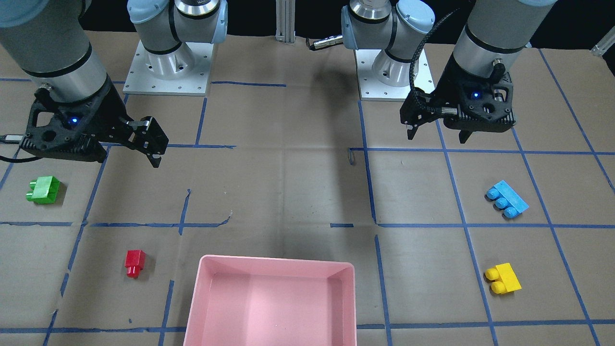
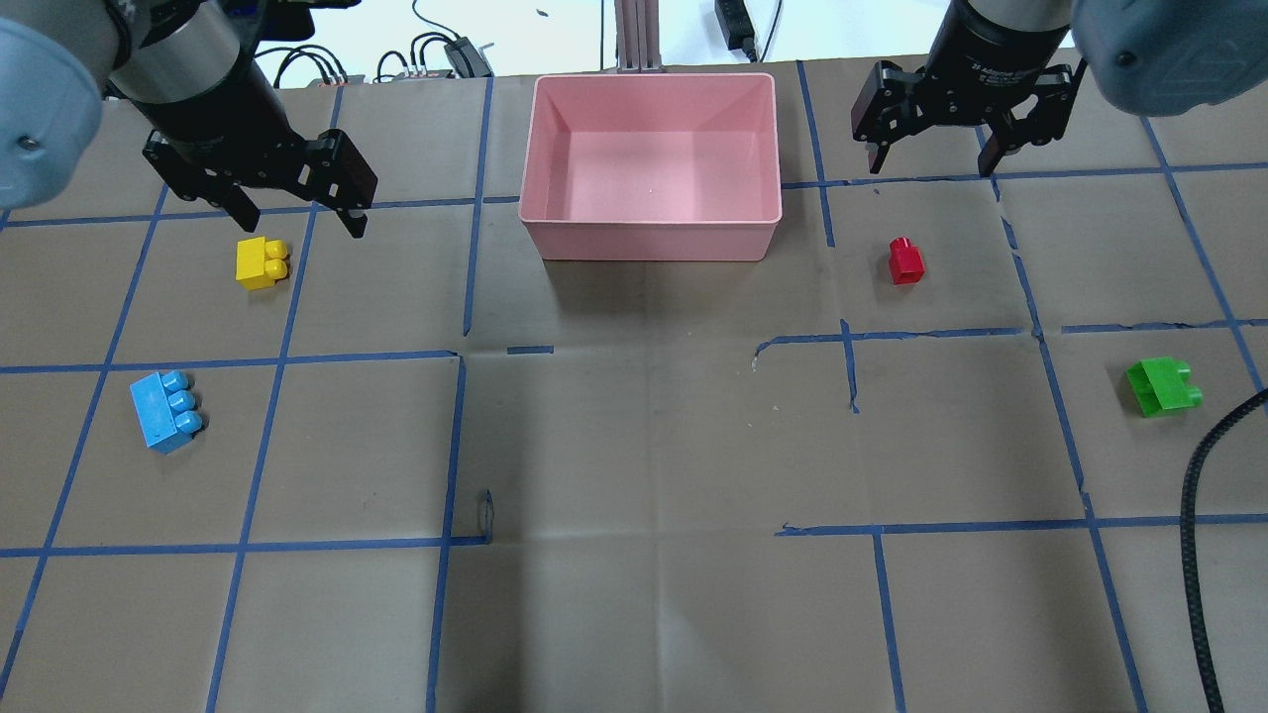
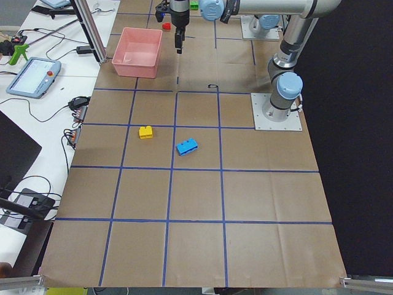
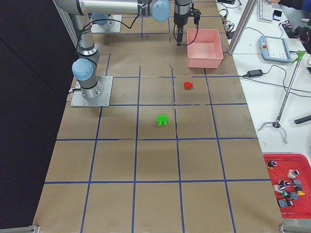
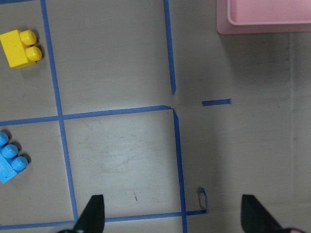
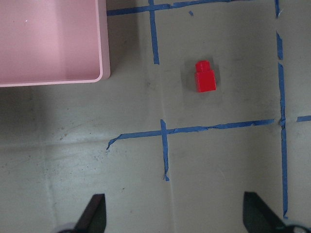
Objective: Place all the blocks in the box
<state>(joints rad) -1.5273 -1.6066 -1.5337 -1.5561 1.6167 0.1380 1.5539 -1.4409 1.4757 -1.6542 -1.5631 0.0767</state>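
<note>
The pink box (image 2: 555, 223) stands at the table's far middle, with nothing in it. The yellow block (image 2: 262, 262) and the light-blue block (image 2: 164, 411) lie on the left. The red block (image 2: 905, 260) and the green block (image 2: 1161, 385) lie on the right. My left gripper (image 2: 300, 220) is open and holds nothing, raised above the table just beyond the yellow block (image 5: 19, 47). My right gripper (image 2: 931, 166) is open and holds nothing, raised beyond the red block (image 6: 205, 77), right of the box (image 6: 48, 80).
Blue tape lines grid the brown paper table. A black cable (image 2: 1199, 555) hangs at the right edge. The two arm bases (image 1: 168, 72) stand at the robot's side. A tablet (image 3: 34, 77) and cords lie on the bench beyond the far table edge.
</note>
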